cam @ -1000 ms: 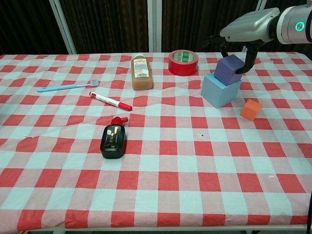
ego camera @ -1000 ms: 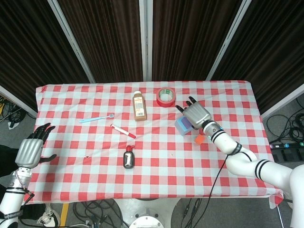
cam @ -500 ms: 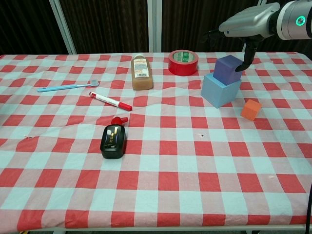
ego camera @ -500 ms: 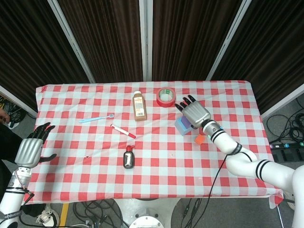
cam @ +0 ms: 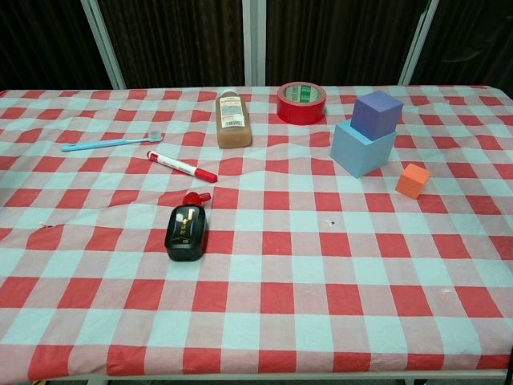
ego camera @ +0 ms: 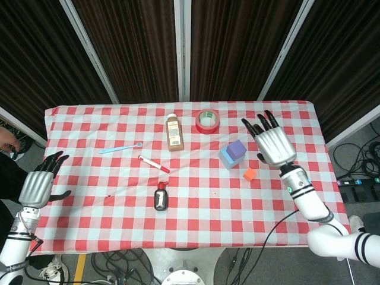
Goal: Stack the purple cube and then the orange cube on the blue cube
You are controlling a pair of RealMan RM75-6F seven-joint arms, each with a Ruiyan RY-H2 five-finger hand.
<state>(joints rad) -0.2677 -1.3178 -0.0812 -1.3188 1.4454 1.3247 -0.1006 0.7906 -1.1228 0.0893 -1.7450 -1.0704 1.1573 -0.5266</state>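
The purple cube point(cam: 377, 113) point(ego camera: 237, 148) rests on top of the light blue cube point(cam: 361, 149) point(ego camera: 227, 158), right of the table's centre. The small orange cube point(cam: 413, 180) point(ego camera: 249, 174) lies on the cloth just right of and nearer than the stack. My right hand point(ego camera: 272, 141) hovers open to the right of the stack, fingers spread, holding nothing; the chest view does not show it. My left hand point(ego camera: 40, 183) is open at the table's left edge, far from the cubes.
A red tape roll point(cam: 301, 102) sits behind the stack. A brown bottle point(cam: 232, 119), a blue toothbrush point(cam: 108, 143), a red-and-white marker point(cam: 181, 167) and a black bottle point(cam: 186, 230) lie on the checked tablecloth point(cam: 280, 297).
My right hand has let go of the purple cube, lifted and pulled away to the right, out of the chest view. The purple cube stays on the blue cube.
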